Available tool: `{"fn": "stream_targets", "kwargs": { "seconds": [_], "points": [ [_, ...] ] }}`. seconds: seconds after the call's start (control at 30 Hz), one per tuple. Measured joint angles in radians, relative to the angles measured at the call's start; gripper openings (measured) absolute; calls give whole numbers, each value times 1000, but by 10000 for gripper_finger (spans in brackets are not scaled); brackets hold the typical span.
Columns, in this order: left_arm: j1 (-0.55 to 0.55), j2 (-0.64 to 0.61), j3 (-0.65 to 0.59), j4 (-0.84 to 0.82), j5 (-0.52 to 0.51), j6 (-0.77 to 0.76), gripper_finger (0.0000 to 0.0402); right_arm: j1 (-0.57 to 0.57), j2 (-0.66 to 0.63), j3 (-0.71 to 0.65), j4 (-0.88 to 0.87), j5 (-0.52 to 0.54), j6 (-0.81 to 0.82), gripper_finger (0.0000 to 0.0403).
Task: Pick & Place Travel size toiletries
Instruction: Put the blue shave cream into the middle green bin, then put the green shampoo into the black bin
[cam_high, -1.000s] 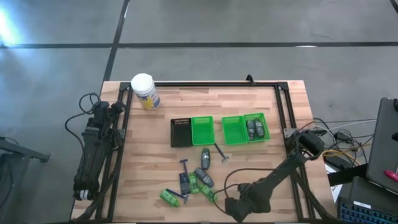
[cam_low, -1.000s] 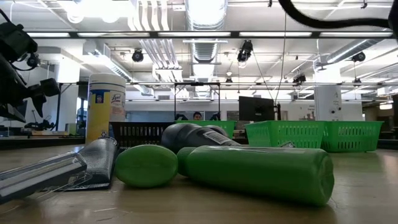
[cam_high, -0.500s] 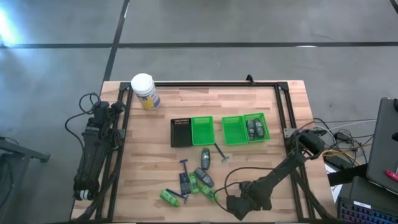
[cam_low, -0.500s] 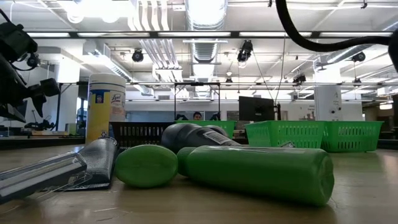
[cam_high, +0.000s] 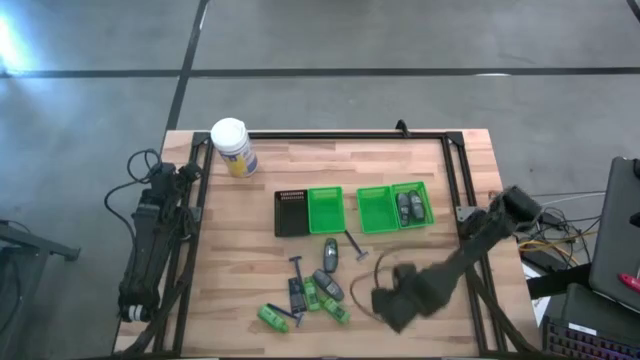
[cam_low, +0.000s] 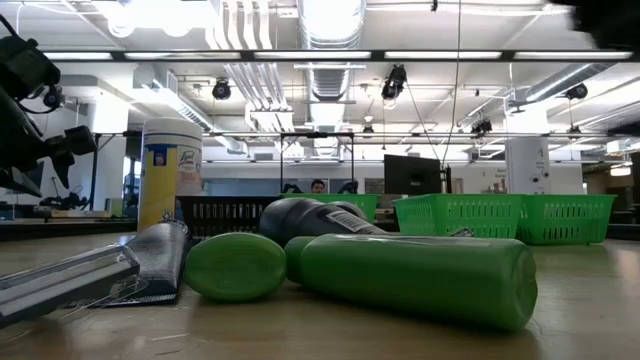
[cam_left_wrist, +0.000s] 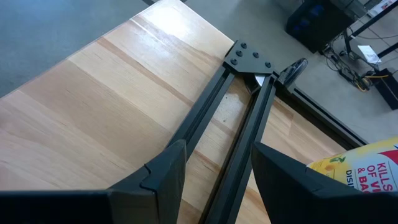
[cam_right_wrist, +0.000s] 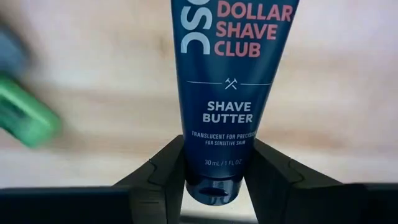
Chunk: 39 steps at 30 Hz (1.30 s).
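Green mini bottles (cam_high: 335, 311), dark oval tubes (cam_high: 330, 255) and black T-shaped sticks (cam_high: 352, 244) lie loose on the wooden table (cam_high: 240, 250) near its front edge. The low view shows a green bottle (cam_low: 410, 280) lying on its side close up. Two more tubes (cam_high: 407, 205) lie in the right green tray (cam_high: 395, 207). My right gripper (cam_high: 392, 302) hangs over the table's near right part, shut on a dark blue shave-butter tube (cam_right_wrist: 233, 93). My left gripper (cam_left_wrist: 214, 155) waits open over the table's left frame rail. My right gripper pinches the tube between its two fingers, on the tube's two sides just above the cap end (cam_right_wrist: 214, 167). The fingers come from above and point down, along the tube. The tube reaches down past the fingertips with its cap uppermost, and looks clear of the table.
A white-lidded jar (cam_high: 232, 147) stands at the far left corner. A black tray (cam_high: 290, 212) and a green tray (cam_high: 325, 210) sit side by side at mid-table, left of the right green tray. A black frame rail (cam_high: 455, 190) runs along the table's edges.
My right gripper has risen from close to the table's near edge. It has also gone toward the far edge and a little toward the right. The loose items on the table have not moved.
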Motion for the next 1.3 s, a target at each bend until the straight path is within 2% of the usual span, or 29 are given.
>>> {"fn": "stream_targets", "kwargs": {
  "seconds": [0.13, 0.23, 0.4, 0.6, 0.77, 1.03, 1.3],
  "points": [
    [0, 0, 0, 0, 0, 0, 186, -167, -134, -65, -19, 101, -220, 123],
    [0, 0, 0, 0, 0, 0, 186, -346, -214, -145, 49, 107, -448, 121],
    [0, 0, 0, 0, 0, 0, 186, -616, -310, -280, 186, -4, -728, 133],
    [0, 0, 0, 0, 0, 0, 186, -801, -344, -366, 219, -127, -907, 131],
    [0, 0, 0, 0, 0, 0, 186, -872, -308, -380, 226, -141, -1017, 142],
    [0, 0, 0, 0, 0, 0, 186, -890, -224, -353, 215, -172, -1080, 220],
    [0, 0, 0, 0, 0, 0, 186, -817, -277, -262, 191, -32, -1083, 285]
  ]
}}
